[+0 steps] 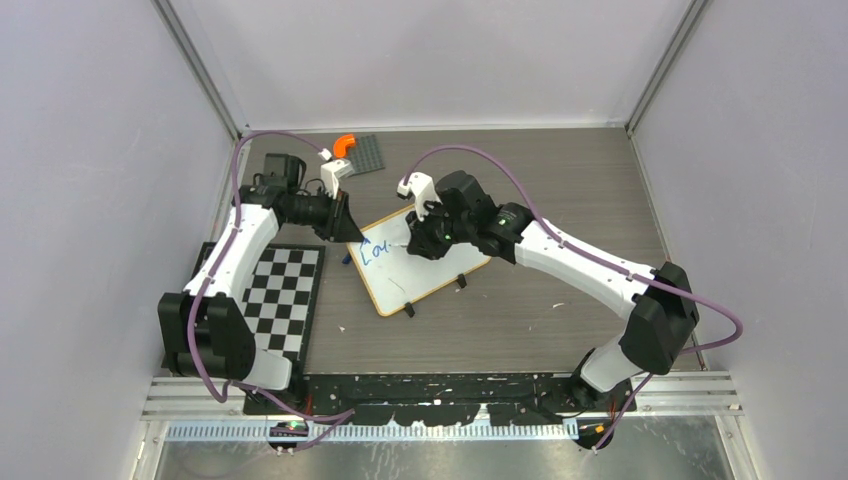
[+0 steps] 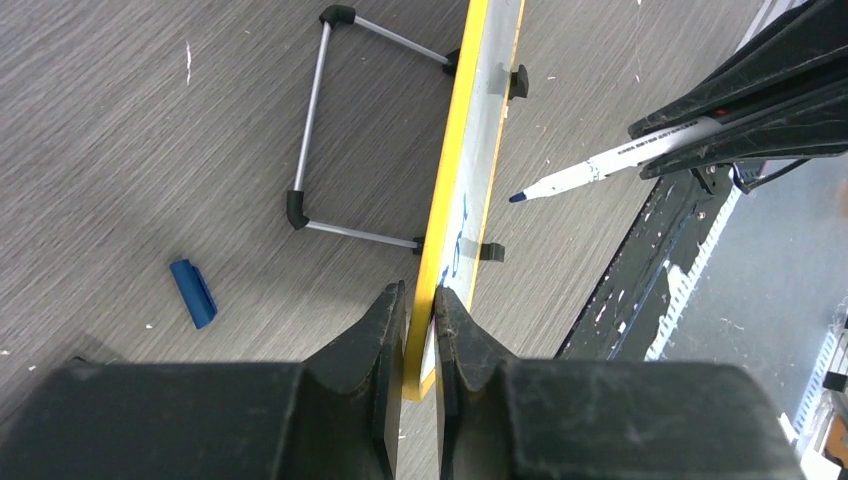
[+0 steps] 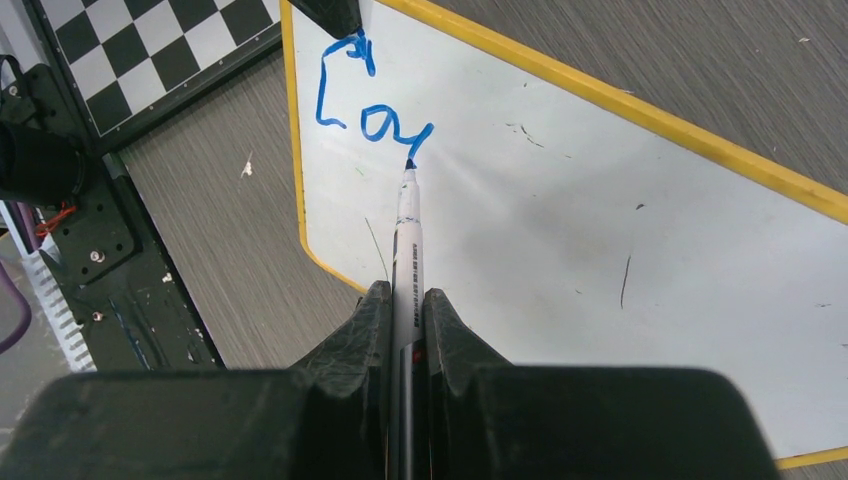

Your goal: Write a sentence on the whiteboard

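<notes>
- Board (image 1: 425,275) sits mid-table, skewed, just right of the checker mat (image 1: 285,290). A wire stand (image 2: 330,120) is behind it.
- Left gripper (image 2: 420,292): jaws almost together, pinching the board's yellow rim at the corner by the text. That's your brace.
- Right gripper (image 3: 405,292): jaws clamped on the marker (image 3: 408,240), barrel straight out between the fingers. The tip is just off the board at the tail of the last letter.
- Text (image 3: 365,115) reads roughly "Cou", blue, in the corner by the left jaws. I'd judge most of the sentence is not yet written.
- Next strokes: press lightly, tip just in contact. Push hard and the board may tip on the stand or twist in the left jaws.
- Run the line away from the left fingers, where there's plenty of bare white.
- Lift clear between letters, use short strokes and hold the same slant.
- Leave room below for a second line.
- Don't loosen the left clamp mid-stroke.
</notes>
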Action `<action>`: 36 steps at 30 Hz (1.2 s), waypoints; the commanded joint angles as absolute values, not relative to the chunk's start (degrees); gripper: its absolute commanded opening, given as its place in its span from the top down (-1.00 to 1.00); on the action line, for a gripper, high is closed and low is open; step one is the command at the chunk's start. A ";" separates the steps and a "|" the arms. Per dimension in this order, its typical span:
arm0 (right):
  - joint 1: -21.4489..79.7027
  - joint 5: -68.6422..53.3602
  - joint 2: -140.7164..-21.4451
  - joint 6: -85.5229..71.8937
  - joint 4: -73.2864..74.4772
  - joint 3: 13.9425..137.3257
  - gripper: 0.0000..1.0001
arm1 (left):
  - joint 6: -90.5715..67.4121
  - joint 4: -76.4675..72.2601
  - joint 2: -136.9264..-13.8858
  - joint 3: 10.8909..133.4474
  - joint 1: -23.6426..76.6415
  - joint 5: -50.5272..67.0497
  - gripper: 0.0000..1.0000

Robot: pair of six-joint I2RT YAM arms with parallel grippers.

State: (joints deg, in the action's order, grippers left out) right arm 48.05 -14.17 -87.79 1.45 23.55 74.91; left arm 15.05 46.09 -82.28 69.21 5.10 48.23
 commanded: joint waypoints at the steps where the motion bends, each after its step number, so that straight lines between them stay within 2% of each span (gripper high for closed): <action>1: 48.26 -13.42 -87.59 1.85 20.46 74.61 0.99 | 17.05 46.48 -82.05 71.02 5.71 46.94 0.83; 9: 48.32 -12.84 -88.05 1.97 20.14 74.26 1.00 | 17.20 46.58 -82.23 71.04 5.90 46.83 0.94; 36: 49.26 -10.24 -89.82 3.33 20.54 78.43 0.99 | 17.50 47.02 -82.37 71.37 6.15 47.02 0.99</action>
State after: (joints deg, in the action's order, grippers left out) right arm 49.01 -11.31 -89.76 2.39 22.76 75.02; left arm 16.14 46.98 -82.28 69.80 5.78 48.21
